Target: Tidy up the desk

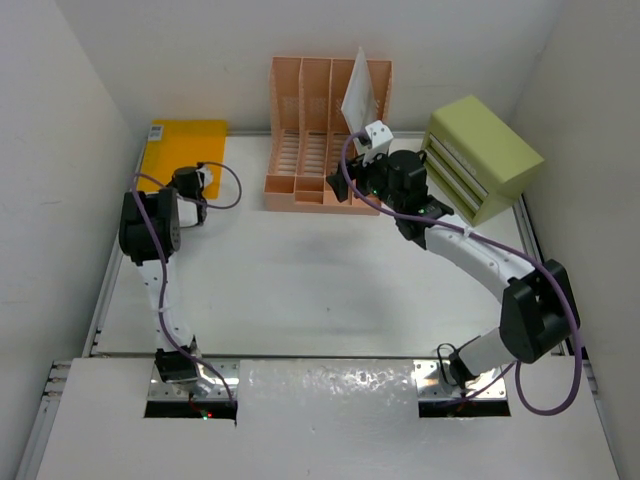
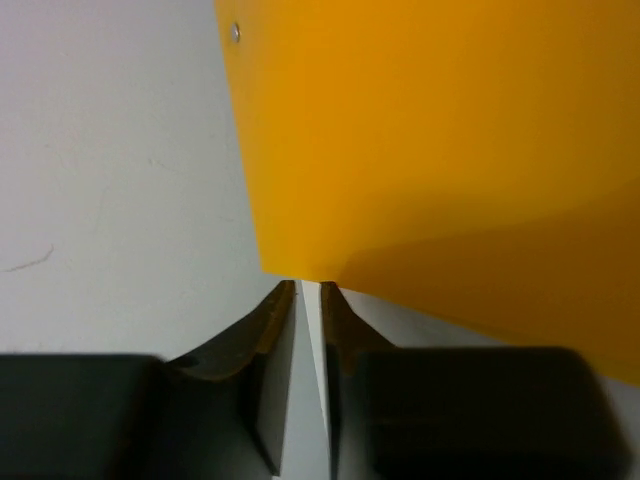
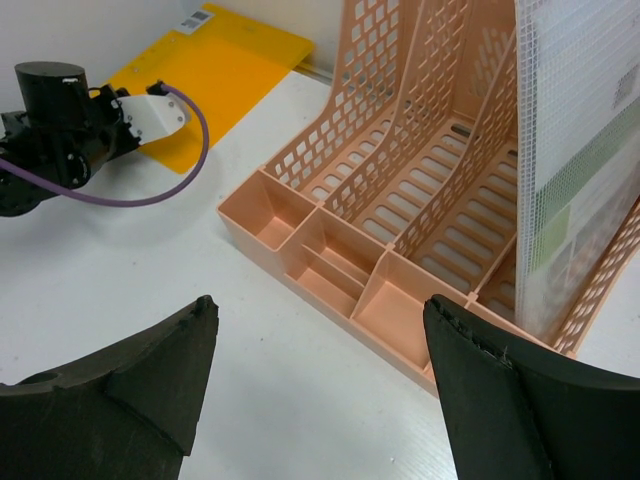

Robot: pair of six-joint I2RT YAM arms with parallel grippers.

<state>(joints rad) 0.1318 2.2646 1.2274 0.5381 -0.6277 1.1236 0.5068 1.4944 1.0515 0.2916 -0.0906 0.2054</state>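
The white desk [image 1: 300,290] has silver rails along its edges. An orange folder [image 1: 185,150] lies flat at its far left corner and fills the left wrist view [image 2: 430,140]. My left gripper [image 1: 200,187] sits at the folder's near left corner. Its jaws are nearly together with a thin gap, and the tips [image 2: 308,288] touch the folder's edge. My right gripper [image 1: 345,183] is wide open and empty. It hovers over bare desk just in front of the peach file rack [image 1: 325,130], and it also shows in the right wrist view [image 3: 320,330].
A white mesh document sleeve [image 3: 570,160] stands in the rack's right slot. The rack's low front trays [image 3: 330,260] hold nothing. A lime-green drawer box [image 1: 480,155] stands at the far right. The left arm [image 3: 55,120] and its purple cable show beside the folder [image 3: 215,60].
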